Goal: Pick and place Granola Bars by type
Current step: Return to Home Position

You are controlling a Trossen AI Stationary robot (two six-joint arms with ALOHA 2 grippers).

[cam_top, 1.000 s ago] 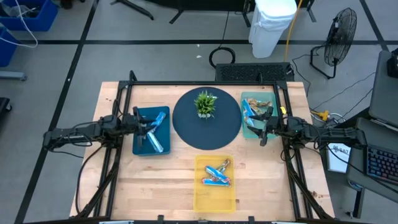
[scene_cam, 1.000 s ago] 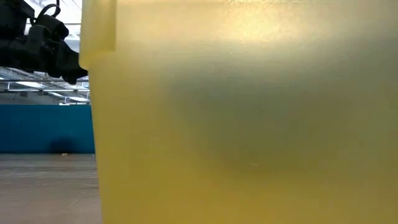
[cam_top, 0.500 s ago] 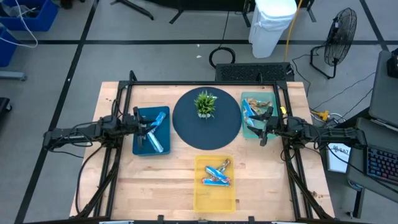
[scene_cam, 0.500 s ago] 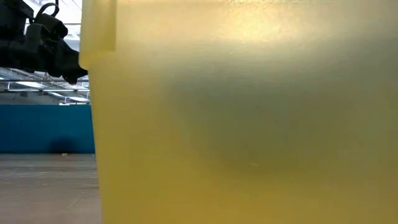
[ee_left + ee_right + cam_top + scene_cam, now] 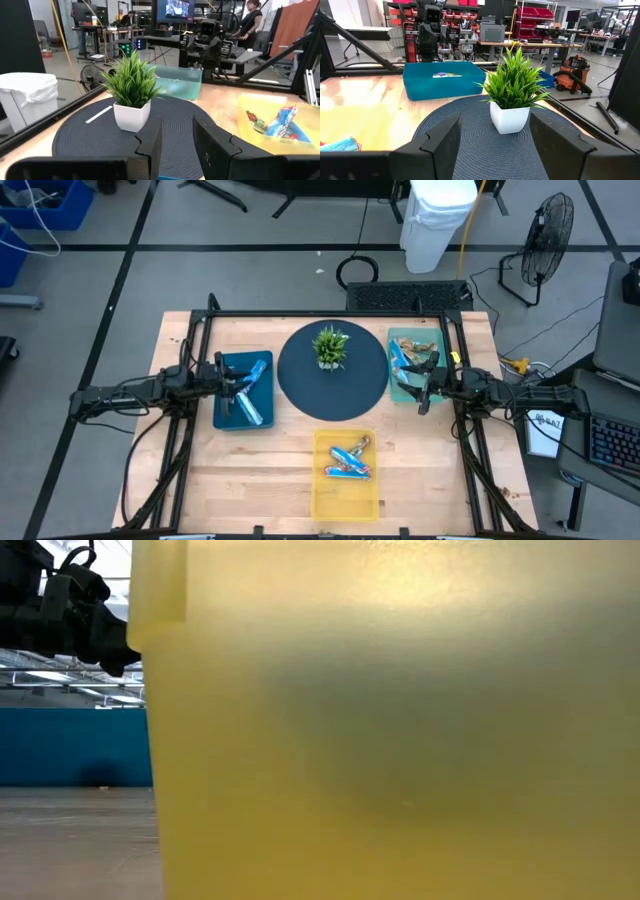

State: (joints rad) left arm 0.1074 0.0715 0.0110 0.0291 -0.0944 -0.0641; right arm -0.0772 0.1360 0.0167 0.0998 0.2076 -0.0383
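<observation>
1. Left gripper (image 5: pixel 238 386), parted, empty, over blue bin (image 5: pixel 225 416); bars (image 5: pixel 252 392) just right of it.
2. Right gripper (image 5: pixel 424 388), parted, empty, over teal bin (image 5: pixel 399 391); bars just farther.
3. More bars in near yellow bin (image 5: pixel 345 500).

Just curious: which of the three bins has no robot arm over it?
The yellow bin; the left claw hangs over the blue bin, the right claw over the teal bin.

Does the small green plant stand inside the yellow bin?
No, the plant stands on the round dark mat, apart from the yellow bin.
</observation>
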